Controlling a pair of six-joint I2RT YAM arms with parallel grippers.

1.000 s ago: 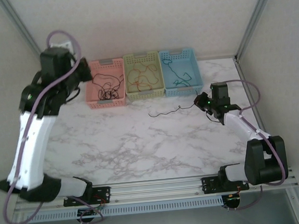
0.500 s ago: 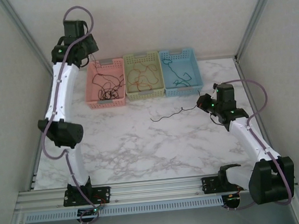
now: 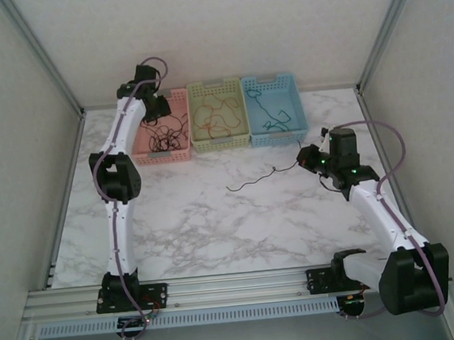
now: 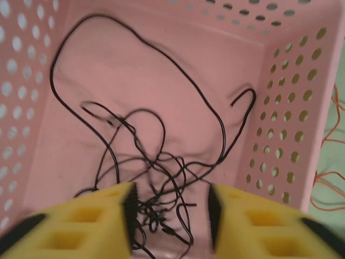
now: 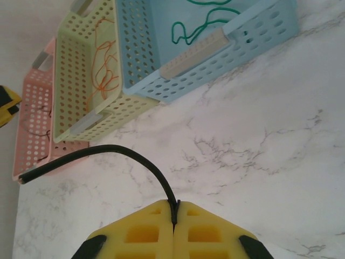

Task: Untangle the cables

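Observation:
Black cables lie in a loose tangle on the floor of the pink basket. My left gripper hangs open just above that tangle, nothing between its yellow fingers. Red-orange cables fill the green basket, and a teal-green cable lies in the blue basket. One black cable trails across the marble table from my right gripper, which is shut on its end.
The three baskets stand side by side at the back of the marble table. Metal frame posts rise at the back corners, and a rail runs along the near edge.
The left arm has swung from the far left to over the pink basket, and its gripper has opened. The right gripper has kept its hold; the loose black cable shifted slightly.

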